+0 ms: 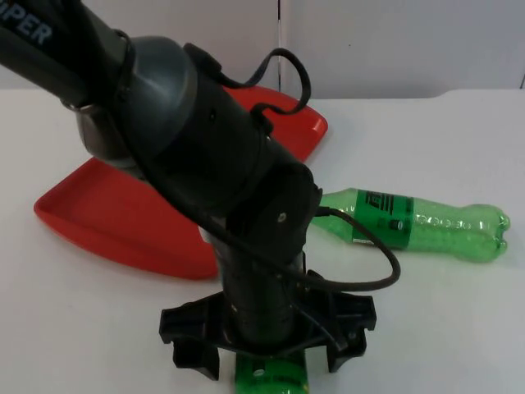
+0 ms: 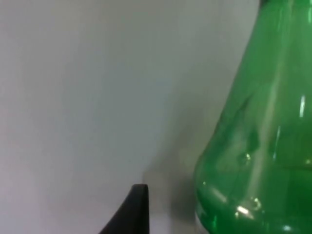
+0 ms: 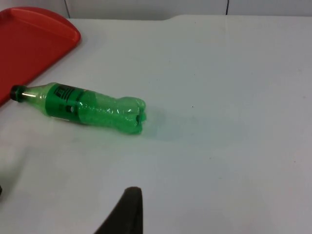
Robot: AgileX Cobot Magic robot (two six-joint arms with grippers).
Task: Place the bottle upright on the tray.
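The red tray [image 1: 123, 213] lies on the white worktop [image 1: 459, 328] on the far side of the left gripper [image 1: 267, 345], partly hidden behind the left arm that reaches down over it. The left gripper stands low over the near edge of the worktop, its black jaws spread wide to either side of a green bottle [image 1: 267, 376] whose body shows just beneath them. In the left wrist view this bottle [image 2: 258, 146] lies close beside one black fingertip [image 2: 134, 209], with bare worktop between the two, so the jaws are released and not closed on the plastic. This bottle lies on its side.

To the right of the left gripper and beyond it, a second green bottle [image 1: 418, 223] lies on its side on the worktop, near the tray's edge but apart from it, its neck pointing toward the tray and its base pointing away. The right wrist view looks across the worktop at this lying bottle [image 3: 83, 107], its dark cap nearest the tray [image 3: 34, 44]. It lies well ahead of the right arm's fingertip [image 3: 126, 214]; the right jaws stand open
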